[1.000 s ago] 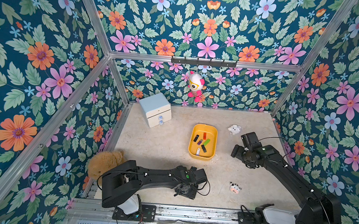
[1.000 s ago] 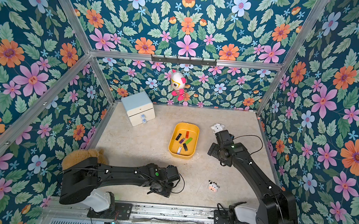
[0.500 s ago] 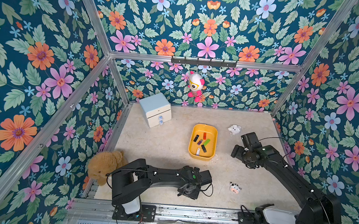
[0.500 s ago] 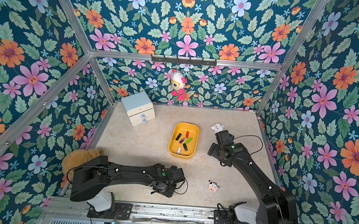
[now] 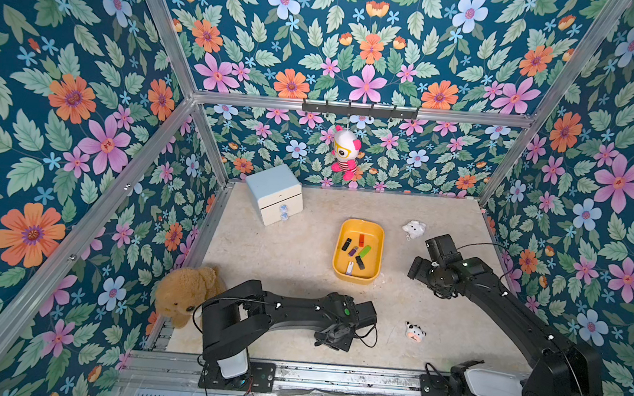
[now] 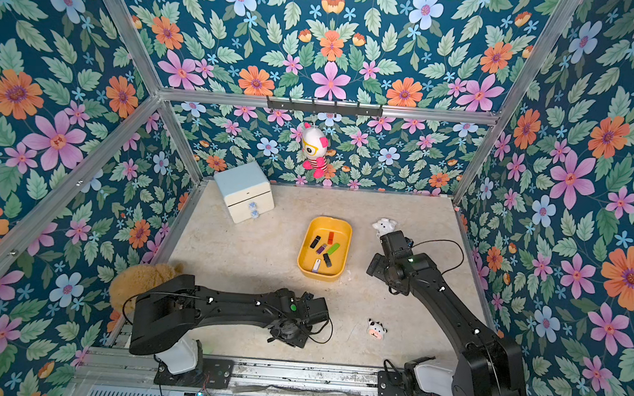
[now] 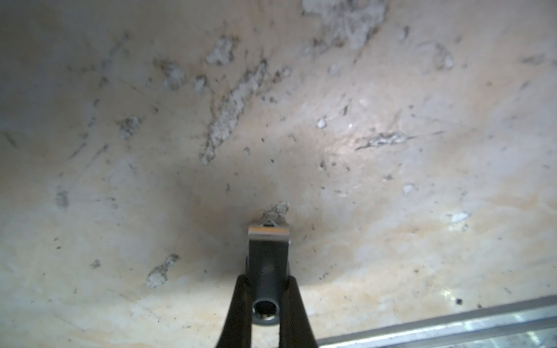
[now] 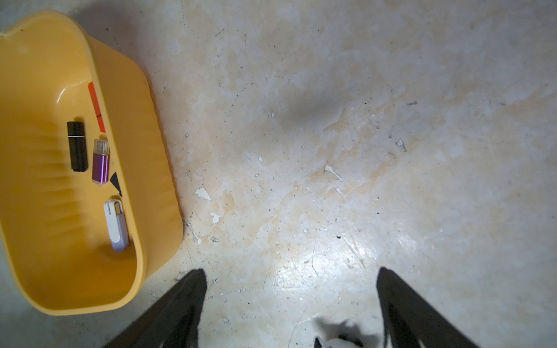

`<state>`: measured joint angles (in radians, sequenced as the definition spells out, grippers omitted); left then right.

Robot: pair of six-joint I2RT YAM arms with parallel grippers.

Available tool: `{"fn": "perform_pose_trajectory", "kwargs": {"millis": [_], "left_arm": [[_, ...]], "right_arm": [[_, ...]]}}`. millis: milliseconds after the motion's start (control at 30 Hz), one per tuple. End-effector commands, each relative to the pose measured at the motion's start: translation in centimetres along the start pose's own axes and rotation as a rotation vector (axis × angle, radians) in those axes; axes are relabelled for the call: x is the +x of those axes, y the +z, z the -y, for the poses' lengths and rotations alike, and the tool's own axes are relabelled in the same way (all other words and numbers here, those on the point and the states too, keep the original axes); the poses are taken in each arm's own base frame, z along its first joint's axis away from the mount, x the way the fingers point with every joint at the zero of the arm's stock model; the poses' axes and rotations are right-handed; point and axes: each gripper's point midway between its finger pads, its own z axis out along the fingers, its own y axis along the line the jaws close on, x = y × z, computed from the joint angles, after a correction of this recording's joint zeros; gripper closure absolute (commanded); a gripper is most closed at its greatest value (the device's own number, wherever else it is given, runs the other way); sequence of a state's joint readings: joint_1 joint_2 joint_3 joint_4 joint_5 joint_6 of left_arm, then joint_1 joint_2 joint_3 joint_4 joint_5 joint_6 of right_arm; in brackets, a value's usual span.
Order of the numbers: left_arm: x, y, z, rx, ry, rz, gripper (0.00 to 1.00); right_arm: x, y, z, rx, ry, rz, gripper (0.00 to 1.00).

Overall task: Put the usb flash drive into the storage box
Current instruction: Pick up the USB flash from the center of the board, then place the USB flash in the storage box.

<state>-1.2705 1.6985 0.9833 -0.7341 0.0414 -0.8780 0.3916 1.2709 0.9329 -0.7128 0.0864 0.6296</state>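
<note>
My left gripper (image 7: 266, 280) is shut on a grey usb flash drive (image 7: 267, 250). Its metal plug points away from the fingers, close to the table. In both top views this gripper (image 5: 333, 337) (image 6: 288, 332) hangs low near the table's front edge, and the wrist hides the drive. The storage box (image 5: 338, 264) (image 6: 302, 261) (image 8: 135, 126), a yellow tub, lies mid-table and holds several flash drives in black, purple, red, green and white. My right gripper (image 8: 291, 274) (image 5: 415, 269) stands open over bare table just right of the box, holding nothing.
A pale blue drawer cabinet (image 5: 275, 193) stands at the back left and a teddy bear (image 5: 184, 293) at the front left. A cow toy (image 5: 415, 332) lies front right, a white plush (image 5: 413, 229) behind the right arm. A doll (image 5: 344, 152) hangs on the back wall.
The left gripper has closed onto the grey flash drive, and the left arm has shifted a little to the right. The right arm has stayed still.
</note>
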Motion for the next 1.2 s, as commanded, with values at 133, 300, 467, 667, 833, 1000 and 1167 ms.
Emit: {"fn": "perform_pose_trajectory", "kwargs": {"millis": [133, 300, 467, 667, 833, 1000, 1167], "left_arm": [[-0.9, -0.6, -0.2, -0.048, 0.018, 0.008, 1.0], [-4.0, -3.8, 0.2, -0.045, 0.022, 0.055, 1.0], [-9.5, -8.7, -0.7, -0.025, 0.005, 0.146, 1.0], [-17.5, -13.7, -2.0, 0.004, 0.003, 0.27, 1.0], [-23.6, -14.4, -2.2, 0.012, 0.024, 0.307, 1.0], [-27.7, -11.6, -1.9, 0.07, 0.009, 0.307, 1.0], [-30.0, -8.8, -2.0, 0.107, -0.011, 0.291, 1.0]], "right_arm": [[0.2, 0.1, 0.3, 0.008, -0.009, 0.001, 0.08], [0.0, -0.2, 0.6, 0.013, -0.006, 0.008, 0.08], [-0.5, -0.6, 1.7, 0.023, 0.022, 0.033, 0.08], [-1.0, -1.0, 2.5, 0.014, 0.047, 0.038, 0.08], [-1.4, -1.0, 2.6, 0.017, 0.049, 0.03, 0.08], [-1.5, -0.8, 2.7, 0.017, 0.047, 0.026, 0.08], [-1.2, -0.6, 3.0, 0.024, 0.048, 0.019, 0.08]]}}
